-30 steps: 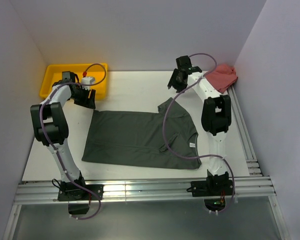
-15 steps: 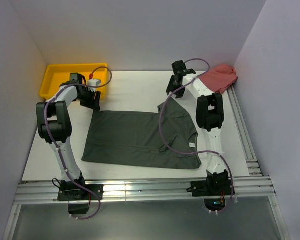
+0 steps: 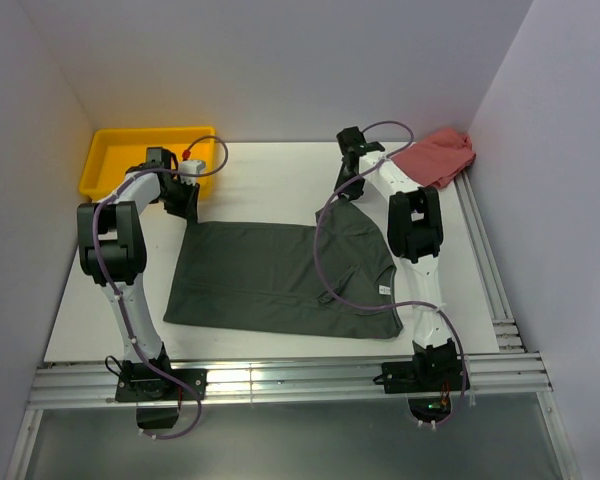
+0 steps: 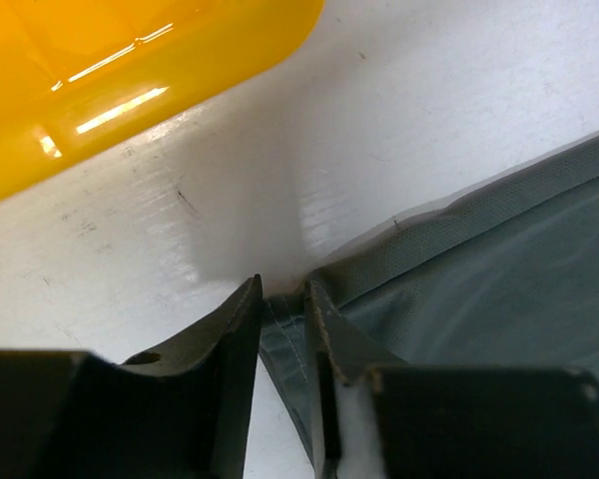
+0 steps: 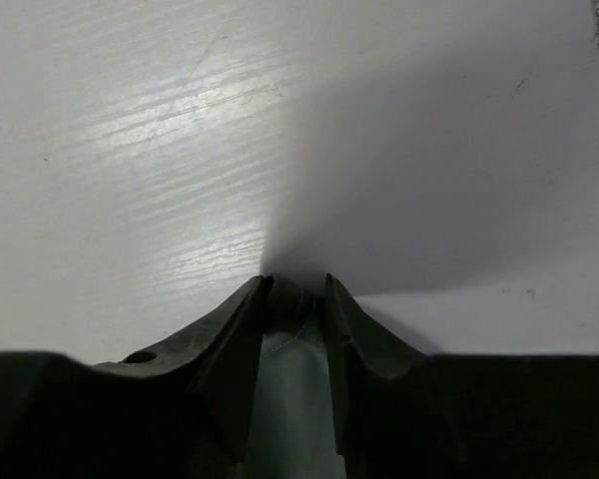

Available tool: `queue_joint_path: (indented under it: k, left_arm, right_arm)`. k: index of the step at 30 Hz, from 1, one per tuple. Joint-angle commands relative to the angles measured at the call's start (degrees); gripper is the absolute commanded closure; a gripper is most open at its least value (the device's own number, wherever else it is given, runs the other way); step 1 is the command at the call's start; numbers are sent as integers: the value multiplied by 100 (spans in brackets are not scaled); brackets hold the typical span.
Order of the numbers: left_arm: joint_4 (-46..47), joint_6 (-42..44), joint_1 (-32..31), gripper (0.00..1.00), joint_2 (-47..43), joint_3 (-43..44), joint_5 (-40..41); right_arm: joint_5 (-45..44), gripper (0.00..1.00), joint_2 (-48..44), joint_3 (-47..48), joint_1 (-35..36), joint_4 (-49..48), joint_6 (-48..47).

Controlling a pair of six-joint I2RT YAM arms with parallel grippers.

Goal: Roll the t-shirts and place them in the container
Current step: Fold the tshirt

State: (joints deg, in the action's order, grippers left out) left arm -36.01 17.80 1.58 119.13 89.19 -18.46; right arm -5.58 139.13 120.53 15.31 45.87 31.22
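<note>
From above I see the matte charcoal t-shirt [image 3: 280, 275] spread flat mid-table [image 3: 260, 180], with pale walls [image 3: 280, 60] all round. Left wrist: my left gripper [image 4: 280, 294] pinches its stitched hem corner, the glossy yellow bin [image 4: 130, 60] beyond. Right wrist: my right gripper [image 5: 295, 284] clasps a soft fabric tip.

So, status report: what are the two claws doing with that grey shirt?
Left gripper pinched on t-shirt, far left corner. Right gripper straddling far sleeve tip, grip unconfirmed. Lying flat, unrolled. Nothing in the way.

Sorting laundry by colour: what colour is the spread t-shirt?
The t-shirt is charcoal grey; top view best.
</note>
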Motion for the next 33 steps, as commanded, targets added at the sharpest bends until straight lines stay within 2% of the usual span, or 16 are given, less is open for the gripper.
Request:
queue_joint_path:
  k: [1, 5, 6, 9, 12, 22, 33]
  left_arm:
    - [94, -49, -27, 74, 22, -7, 62]
    - [94, -49, -27, 85, 14, 20, 105]
    - [77, -58, -27, 89, 5, 28, 106]
    - [41, -49, -18, 99, -13, 81, 97]
    - [41, -49, -27, 100, -57, 90, 114]
    - [120, -14, -18, 100, -285, 29, 238]
    - [68, 21, -9, 100, -478, -33, 273]
  right_arm:
    - [-145, 63, -184, -152, 42, 19, -29]
    - [-171, 74, -290, -153, 51, 19, -29]
    - [-197, 82, -316, -127, 42, 27, -37]
    - [-241, 92, -439, -126, 33, 19, -46]
    - [-311, 100, -650, -188, 33, -16, -64]
    - [-364, 100, -1361, -565, -2, -148, -37]
    - [-312, 100, -2117, -1602, -2, -544, 77]
